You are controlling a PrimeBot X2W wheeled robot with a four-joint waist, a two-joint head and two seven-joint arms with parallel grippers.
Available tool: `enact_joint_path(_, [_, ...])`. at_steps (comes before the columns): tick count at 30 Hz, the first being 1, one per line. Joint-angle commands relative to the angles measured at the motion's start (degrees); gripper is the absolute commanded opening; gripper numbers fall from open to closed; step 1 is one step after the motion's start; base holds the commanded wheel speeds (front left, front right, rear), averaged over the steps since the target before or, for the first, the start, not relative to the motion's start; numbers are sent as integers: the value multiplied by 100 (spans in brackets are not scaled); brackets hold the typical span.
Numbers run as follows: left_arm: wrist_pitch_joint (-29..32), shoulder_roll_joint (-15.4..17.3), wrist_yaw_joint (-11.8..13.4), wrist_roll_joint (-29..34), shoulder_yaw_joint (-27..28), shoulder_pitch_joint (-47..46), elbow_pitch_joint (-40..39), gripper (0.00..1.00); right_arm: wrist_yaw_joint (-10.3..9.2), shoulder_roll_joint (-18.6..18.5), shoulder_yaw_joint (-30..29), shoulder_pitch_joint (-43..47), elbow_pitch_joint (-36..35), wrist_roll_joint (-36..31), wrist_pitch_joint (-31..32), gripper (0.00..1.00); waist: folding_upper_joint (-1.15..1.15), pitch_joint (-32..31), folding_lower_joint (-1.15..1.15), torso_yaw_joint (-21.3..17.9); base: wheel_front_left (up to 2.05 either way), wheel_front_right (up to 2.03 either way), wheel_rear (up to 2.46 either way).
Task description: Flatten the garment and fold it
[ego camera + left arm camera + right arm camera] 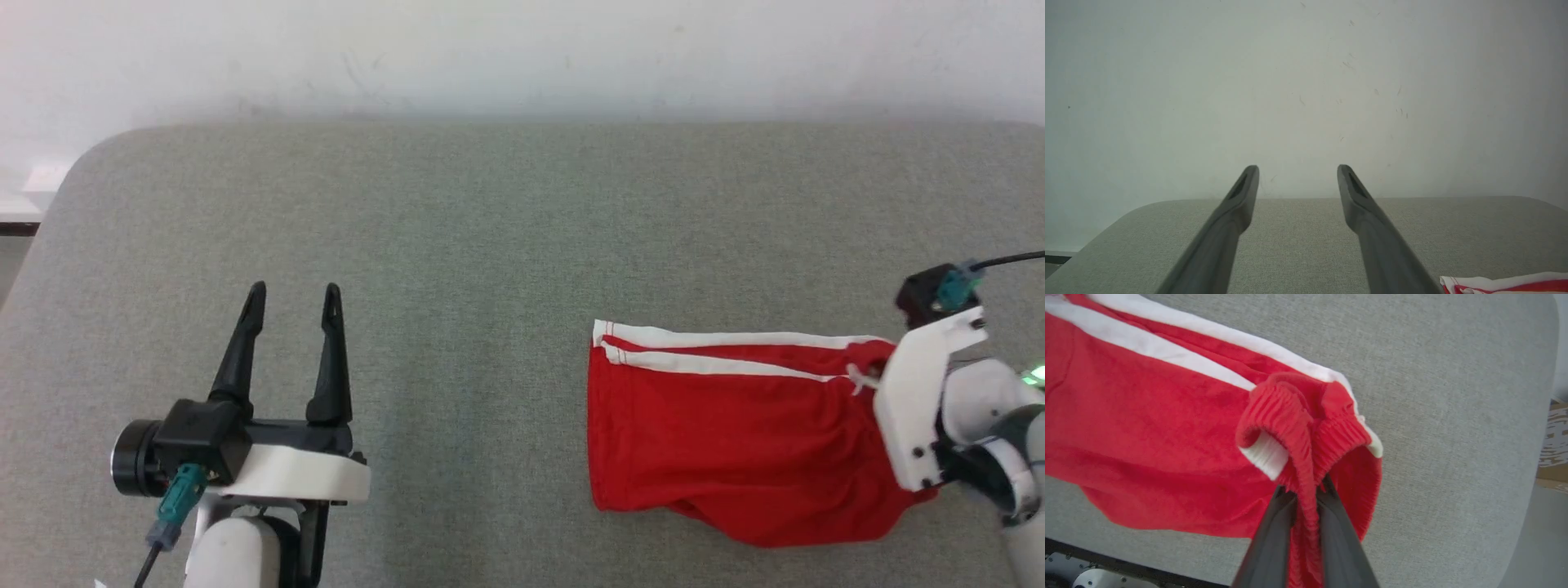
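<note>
The garment [718, 441], red shorts with white stripes, lies folded in half lengthwise on the right of the grey table [490, 229]. My right gripper [1304, 490] is shut on its ribbed red waistband [1286, 416], which stands pinched between the fingers. In the head view the right wrist [922, 408] covers the shorts' right end and hides the fingers. My left gripper [294, 298] is open at the lower left, fingers pointing toward the wall, well apart from the shorts. A white-striped corner of the garment [1502, 283] shows at the lower right of the left wrist view beside the left gripper [1297, 173].
A pale wall [522, 57] runs behind the table's far edge. The table's rounded left corner [90, 155] is near the left arm. A cardboard box [1553, 445] stands beyond the table's edge in the right wrist view. Bare grey surface stretches between the arms.
</note>
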Motion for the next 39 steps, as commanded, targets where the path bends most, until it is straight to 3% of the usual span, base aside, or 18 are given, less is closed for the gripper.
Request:
enact_joint_path(1, [-27,-9,-31,42,-18,-29,22,100,-12,90,68,90,-125,47,62,0,0,-7,0,36,0,0,0])
enact_joint_path(6, [-27,-33,-89,26,-23,-36,63,100,-12,513,364,141,-511,131,158,0,0,-7,0,130,0,0,0])
enact_joint_path(11, [-27,-46,-135,40,-3,2,102,100,-12,914,735,3,-364,50,12,0,0,-15,0,249,0,0,0])
enact_joint_path(21, [-27,-68,-208,53,-31,-2,147,100,-12,1577,1061,-407,740,-343,-528,0,0,6,0,522,0,0,0])
enact_joint_path(31, [-27,-86,-221,52,-49,-21,179,100,-12,1904,962,-807,2077,-721,-1061,0,0,64,0,601,0,0,0])
enact_joint_path(32, [-27,-87,-222,47,-51,-20,187,100,-12,1917,978,-827,2201,-731,-1104,6,0,58,0,598,0,0,0])
enact_joint_path(33, [-27,-89,-223,42,-51,-15,194,100,-12,1928,1010,-850,2304,-739,-1156,18,0,49,0,590,0,0,0])
enact_joint_path(34, [-27,-89,-223,42,-51,-15,194,100,-12,1928,1010,-850,2304,-739,-1156,18,0,49,0,590,0,0,0])
enact_joint_path(36, [-27,-91,-223,32,-57,-6,203,100,-12,1944,1124,-917,2436,-746,-1286,100,0,49,0,577,0,0,0])
enact_joint_path(39, [-27,-95,-223,23,-65,2,232,100,-12,1961,1315,-1037,2511,-652,-1476,100,0,23,0,548,0,0,0])
